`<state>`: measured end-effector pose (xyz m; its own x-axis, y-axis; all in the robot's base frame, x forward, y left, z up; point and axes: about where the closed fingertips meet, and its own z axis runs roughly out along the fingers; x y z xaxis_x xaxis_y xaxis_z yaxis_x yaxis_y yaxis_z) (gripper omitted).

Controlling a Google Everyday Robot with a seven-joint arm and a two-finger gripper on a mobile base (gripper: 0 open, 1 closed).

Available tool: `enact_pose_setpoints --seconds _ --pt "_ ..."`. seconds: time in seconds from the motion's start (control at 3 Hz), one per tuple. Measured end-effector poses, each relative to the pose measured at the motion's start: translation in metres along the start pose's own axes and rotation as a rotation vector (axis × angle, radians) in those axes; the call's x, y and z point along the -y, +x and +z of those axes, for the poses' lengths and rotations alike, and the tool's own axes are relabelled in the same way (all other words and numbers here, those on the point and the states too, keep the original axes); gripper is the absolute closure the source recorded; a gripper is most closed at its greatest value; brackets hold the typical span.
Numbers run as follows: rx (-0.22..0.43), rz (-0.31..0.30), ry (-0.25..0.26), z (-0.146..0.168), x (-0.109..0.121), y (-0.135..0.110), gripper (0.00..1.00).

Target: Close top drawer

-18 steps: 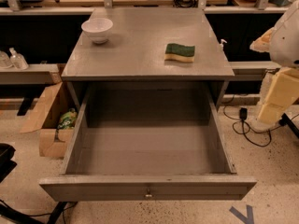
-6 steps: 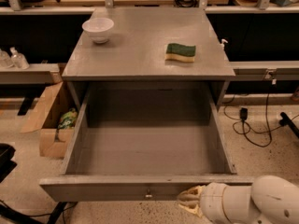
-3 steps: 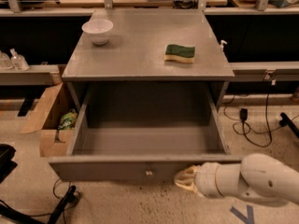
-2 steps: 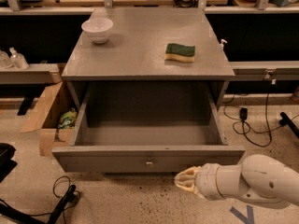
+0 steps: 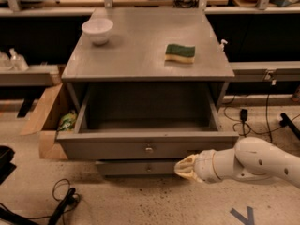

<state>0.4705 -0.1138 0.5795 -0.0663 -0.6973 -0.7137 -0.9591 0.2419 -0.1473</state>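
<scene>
Top drawer (image 5: pixel 108 149), the wide, deep grey one with a small metal knob, juts partway out of the grey table (image 5: pixel 140 50). The robot's cream-tipped tool (image 5: pixel 186 168) sits at its front's lower right; it is closed. This looks like mid-push: next, a straight shove inward until flush.

One gripper (image 5: pixel 186 168), low beside the drawer fronts. Two grey drawers: the top drawer (image 5: pixel 117 148) just up-left of the jaws, and a narrower drawer (image 5: pixel 126 168) straight to their left. Beyond the jaws on the cabinet top (image 5: pixel 140 55): one white bowl (image 5: pixel 97 30) and one sponge (image 5: pixel 180 53). One cardboard box (image 5: pixel 44 121) sits well left.
</scene>
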Motion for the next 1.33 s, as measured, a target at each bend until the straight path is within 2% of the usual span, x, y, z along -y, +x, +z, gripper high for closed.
enact_pose_setpoints --seconds 0.33,0.67,1.33 --pt "0.007 -0.013 -0.016 0.011 0.032 0.001 1.00" --pt "0.002 -0.016 -0.063 0.027 0.047 0.009 1.00" --pt "0.012 -0.047 -0.093 0.042 0.099 0.005 1.00"
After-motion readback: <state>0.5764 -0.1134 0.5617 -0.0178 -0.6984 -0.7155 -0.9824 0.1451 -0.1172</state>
